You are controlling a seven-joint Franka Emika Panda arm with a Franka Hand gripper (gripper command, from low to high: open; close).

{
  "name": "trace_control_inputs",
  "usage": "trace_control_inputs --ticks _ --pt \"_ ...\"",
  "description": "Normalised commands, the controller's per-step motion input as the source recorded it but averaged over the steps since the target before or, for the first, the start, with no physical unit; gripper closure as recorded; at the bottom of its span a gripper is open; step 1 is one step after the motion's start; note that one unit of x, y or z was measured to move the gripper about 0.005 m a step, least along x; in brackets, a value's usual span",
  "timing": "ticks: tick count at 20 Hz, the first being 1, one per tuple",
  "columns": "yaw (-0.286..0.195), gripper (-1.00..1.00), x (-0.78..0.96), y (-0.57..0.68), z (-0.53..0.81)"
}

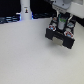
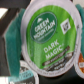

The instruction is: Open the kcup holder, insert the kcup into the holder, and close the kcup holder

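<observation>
The kcup holder (image 1: 60, 36) is a black boxy unit on the white table, at the exterior view's right. My gripper (image 1: 62, 24) hangs straight above it, with fingertips just over its top. A bit of green shows between the fingers: the kcup (image 1: 62, 21). In the wrist view the kcup's green foil top (image 2: 50, 40), marked Green Mountain Dark Magic, fills most of the picture inside its white rim. My teal-padded fingers show at the left and right of that view. Another pod lies beside it in the holder, an orange one (image 2: 80, 62).
A tall white post with a black mark (image 1: 25, 11) stands at the back, at the exterior view's left. Dark clutter lines the back edge of the table (image 1: 30, 60).
</observation>
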Motion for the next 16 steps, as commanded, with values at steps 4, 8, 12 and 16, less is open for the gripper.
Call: trace_control_inputs --ticks 4,8,12,16 --pt "0.023 1.00 0.10 0.15 -0.20" --pt "0.029 -1.00 0.11 0.13 0.05" --pt "0.062 -1.00 0.18 0.02 0.40" --pt "0.041 -1.00 0.21 0.00 0.46"
